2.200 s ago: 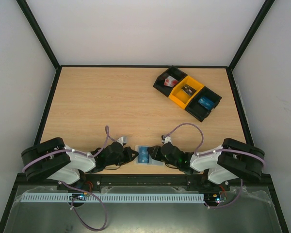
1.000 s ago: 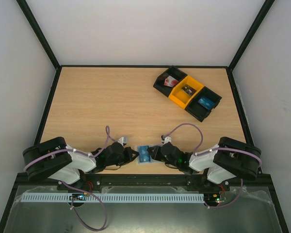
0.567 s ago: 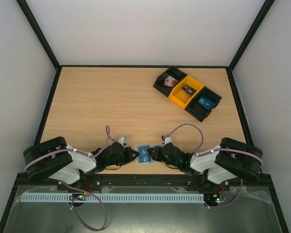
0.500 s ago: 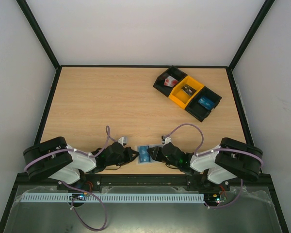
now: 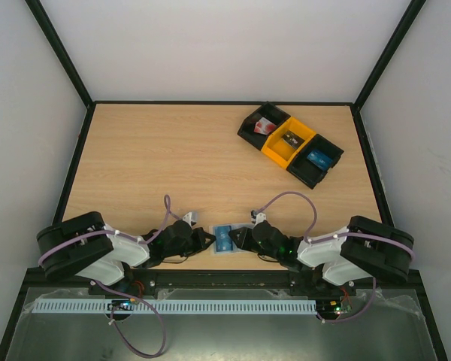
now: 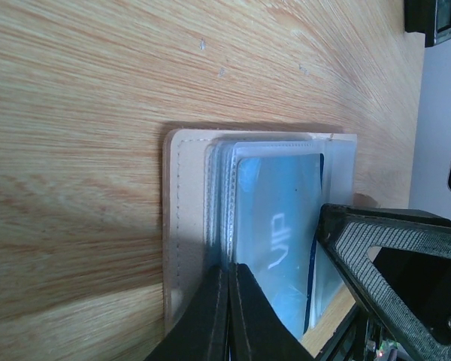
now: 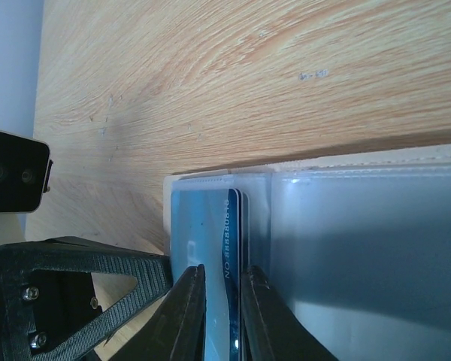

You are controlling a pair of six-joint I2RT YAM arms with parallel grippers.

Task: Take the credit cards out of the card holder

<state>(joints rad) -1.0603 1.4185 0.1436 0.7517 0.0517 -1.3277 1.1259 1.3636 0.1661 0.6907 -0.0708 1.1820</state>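
Wood-grain table (image 5: 173,165), near edge. Credit cards (image 7: 210,248): a thin, stiff, glossy blue stack lying partly inside the card holder (image 6: 186,226), directly between the two grippers. I judge them light and slippery. The soft clear sleeve will probably drag on them, so the best hold is the card edge, pulled flat along the pocket. Right gripper (image 7: 222,301): fingers nearly together, around the cards' edge, not yet gripping it. Left gripper (image 6: 227,301): fingers pressed together at the holder's left edge; I cannot tell whether a sleeve layer is caught. Bins (image 5: 292,143) stand well beyond the right gripper.
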